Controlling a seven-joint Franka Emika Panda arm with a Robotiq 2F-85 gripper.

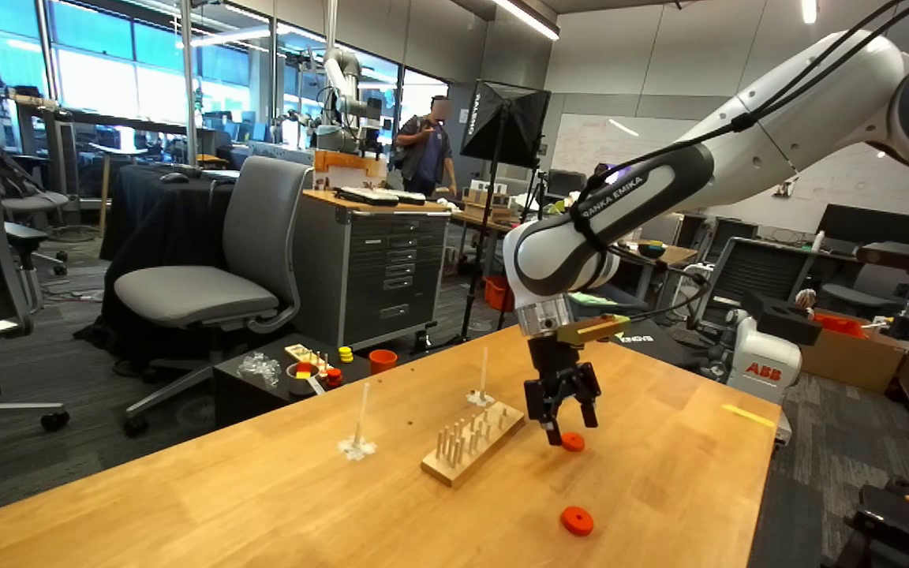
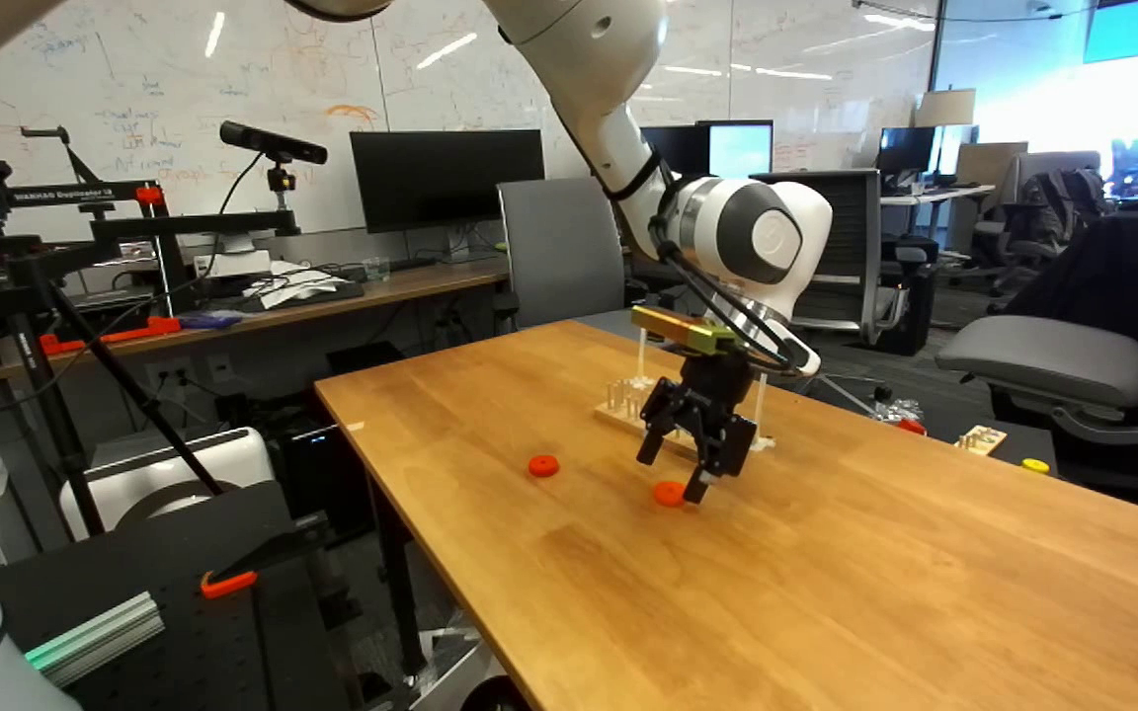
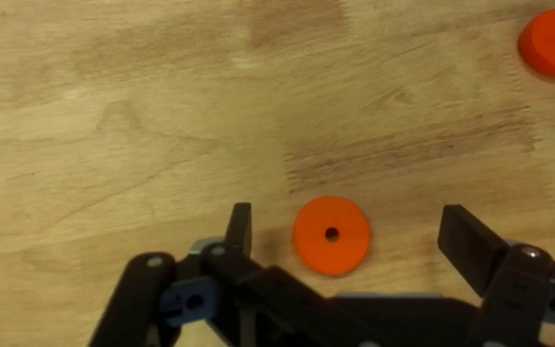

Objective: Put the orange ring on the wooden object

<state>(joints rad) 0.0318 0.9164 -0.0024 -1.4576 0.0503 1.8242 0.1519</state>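
An orange ring lies flat on the table beneath my gripper. It also shows in an exterior view and in the wrist view. The gripper is open and empty. Its two fingers stand on either side of this ring, apart from it, with the left finger nearer. A second, like orange ring lies farther off on the table, at the upper right of the wrist view. The wooden object, a flat base with upright pegs, stands beside the gripper. The gripper partly hides it in an exterior view.
Two thin pale sticks on small feet, a nearer one and a farther one, rise from the table beyond the wooden object. A low black stand with cups and small parts is beside the table's edge.
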